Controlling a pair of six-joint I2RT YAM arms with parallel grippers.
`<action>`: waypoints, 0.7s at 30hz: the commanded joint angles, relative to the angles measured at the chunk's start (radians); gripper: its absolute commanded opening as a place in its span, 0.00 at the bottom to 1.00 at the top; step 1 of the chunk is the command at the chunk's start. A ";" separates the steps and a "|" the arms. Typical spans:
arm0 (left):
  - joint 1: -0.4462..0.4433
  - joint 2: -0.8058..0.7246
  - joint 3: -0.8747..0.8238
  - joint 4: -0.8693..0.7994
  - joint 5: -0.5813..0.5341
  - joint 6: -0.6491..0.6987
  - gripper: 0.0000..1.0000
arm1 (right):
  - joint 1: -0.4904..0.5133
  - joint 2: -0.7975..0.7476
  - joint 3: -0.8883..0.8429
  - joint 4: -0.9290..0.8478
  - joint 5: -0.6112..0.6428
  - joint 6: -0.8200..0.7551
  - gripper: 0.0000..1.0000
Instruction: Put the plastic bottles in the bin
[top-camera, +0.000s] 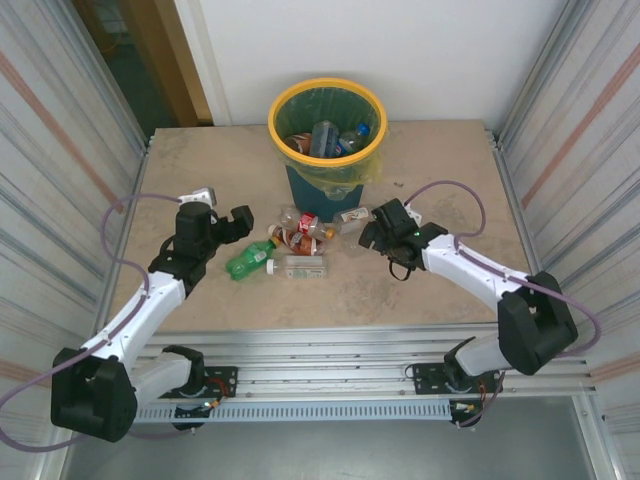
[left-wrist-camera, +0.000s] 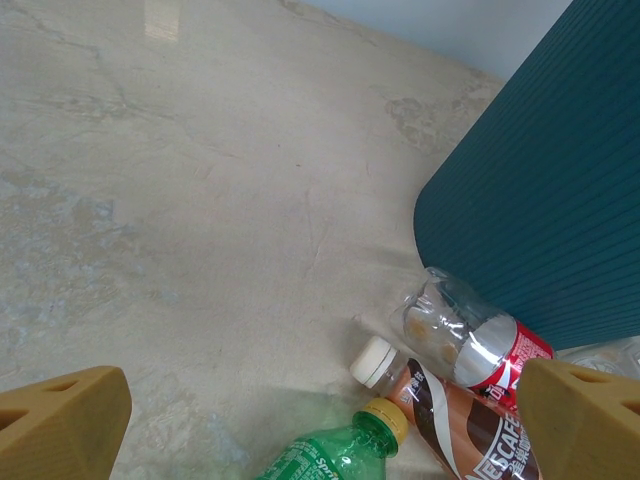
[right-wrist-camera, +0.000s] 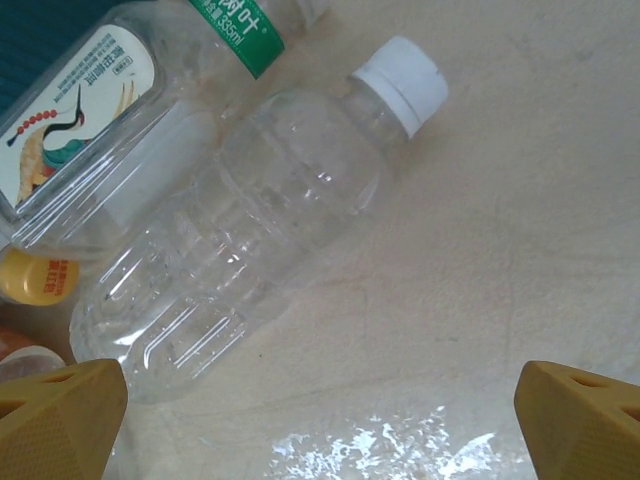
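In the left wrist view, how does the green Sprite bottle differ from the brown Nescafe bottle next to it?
Colour: the green Sprite bottle is see-through green; the brown Nescafe bottle is coffee-brown. Cap: the Sprite bottle's is yellow, the Nescafe bottle's white. Label: green on the Sprite, brown with white on the Nescafe. Both lie capped on their sides on the table, necks side by side, outside the bin.

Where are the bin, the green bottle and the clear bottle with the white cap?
bin (top-camera: 327, 85): top view, far side of its yellow rim.
green bottle (top-camera: 248, 261): top view, middle of its body.
clear bottle (right-wrist-camera: 250, 230): right wrist view, ribbed body.
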 joint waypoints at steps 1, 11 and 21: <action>0.009 0.003 0.008 0.028 0.005 -0.015 0.99 | 0.011 0.041 0.045 0.033 -0.014 0.055 0.98; 0.012 0.017 0.002 0.037 0.011 -0.016 0.99 | 0.017 0.153 0.098 0.081 -0.042 0.065 0.98; 0.013 0.023 0.002 0.040 0.009 -0.015 0.99 | 0.011 0.240 0.128 0.090 -0.049 0.067 0.98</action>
